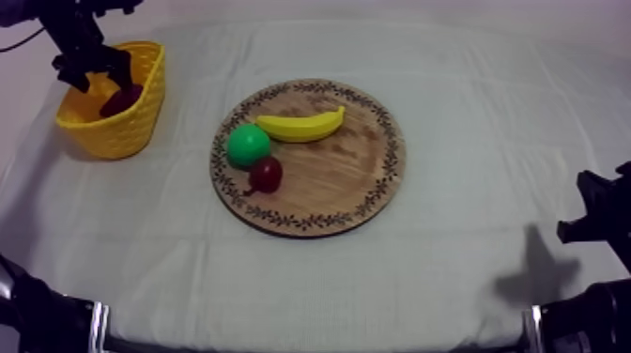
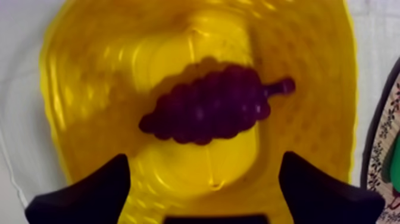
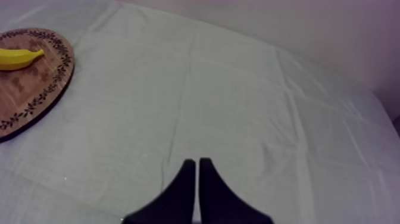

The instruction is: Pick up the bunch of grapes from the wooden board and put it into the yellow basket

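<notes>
The dark purple bunch of grapes lies on the floor of the yellow basket, free of any finger. In the top view the grapes show inside the basket at the far left. My left gripper hangs over the basket, open, its two fingers wide apart on either side of the grapes and above them. My right gripper rests low at the right, shut into a narrow wedge over bare cloth.
The round wooden board in the middle holds a banana, a green ball and a small red fruit. The board's rim lies just beside the basket. My right arm sits at the right edge.
</notes>
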`<state>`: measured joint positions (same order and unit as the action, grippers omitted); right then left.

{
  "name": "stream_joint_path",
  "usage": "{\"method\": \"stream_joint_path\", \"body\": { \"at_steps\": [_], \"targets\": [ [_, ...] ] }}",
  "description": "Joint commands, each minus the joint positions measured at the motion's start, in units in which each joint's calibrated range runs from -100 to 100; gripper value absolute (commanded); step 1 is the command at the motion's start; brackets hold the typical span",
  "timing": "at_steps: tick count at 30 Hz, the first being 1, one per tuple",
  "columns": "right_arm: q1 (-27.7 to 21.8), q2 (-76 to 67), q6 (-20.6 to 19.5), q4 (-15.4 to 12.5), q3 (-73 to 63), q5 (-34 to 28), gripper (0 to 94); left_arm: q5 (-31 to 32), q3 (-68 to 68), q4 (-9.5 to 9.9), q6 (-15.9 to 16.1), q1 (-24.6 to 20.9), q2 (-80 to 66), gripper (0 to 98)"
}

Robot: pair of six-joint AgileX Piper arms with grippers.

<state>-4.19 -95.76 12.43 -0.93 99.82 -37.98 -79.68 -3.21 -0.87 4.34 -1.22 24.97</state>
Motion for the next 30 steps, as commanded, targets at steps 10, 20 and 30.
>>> {"method": "stream_joint_path", "body": {
  "at_steps": [10, 20, 30],
  "targets": [
    [-0.02, 0.0, 0.0, -0.02, -0.04, 0.0, 0.3, 0.84, -4.6, -0.75, -1.13, 0.14, -8.89, 80.8],
    [-0.02, 0.0, 0.0, -0.02, -0.04, 0.0, 0.3, 0.78, -10.95, -0.94, -2.07, 0.58, -21.33, 74.1],
    [-0.02, 0.0, 0.0, -0.02, -0.04, 0.0, 0.3, 4.98, -22.86, -1.63, -2.64, 0.44, -36.18, 66.0]
  ]
}}
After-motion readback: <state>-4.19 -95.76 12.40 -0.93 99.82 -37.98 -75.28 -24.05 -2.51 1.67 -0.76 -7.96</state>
